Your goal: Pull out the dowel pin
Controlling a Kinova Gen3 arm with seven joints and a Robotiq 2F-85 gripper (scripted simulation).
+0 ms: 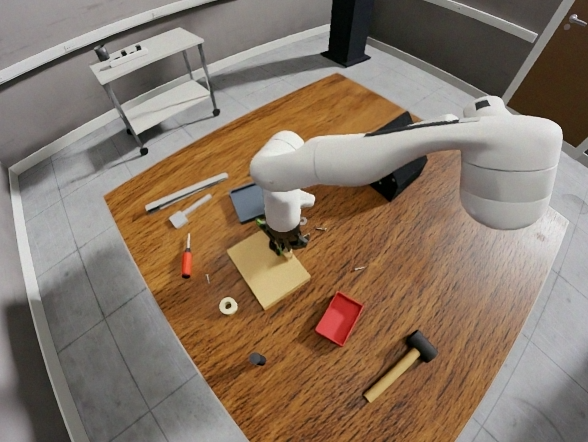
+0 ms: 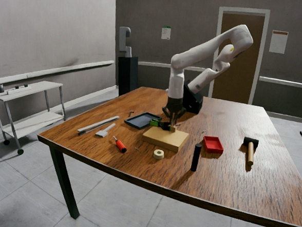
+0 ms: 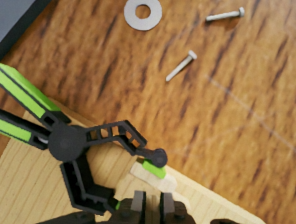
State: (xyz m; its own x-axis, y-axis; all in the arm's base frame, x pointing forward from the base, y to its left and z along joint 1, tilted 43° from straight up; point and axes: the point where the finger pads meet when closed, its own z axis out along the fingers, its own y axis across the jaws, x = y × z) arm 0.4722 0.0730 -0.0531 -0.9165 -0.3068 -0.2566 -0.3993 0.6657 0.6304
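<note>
The tan bench board lies mid-table. The black and green spring clamp sits at the board's far corner, and its green-padded jaw presses on the small pale wooden block. My gripper points straight down onto the block. Its fingers are nearly together, shut on the thin dowel pin, which is mostly hidden between them. I cannot make out the bench stop behind the clamp and the fingers.
A washer and two screws lie on the table beyond the board. Around the board are a grey tray, a red bin, a mallet, a screwdriver, a tape roll and a black cylinder.
</note>
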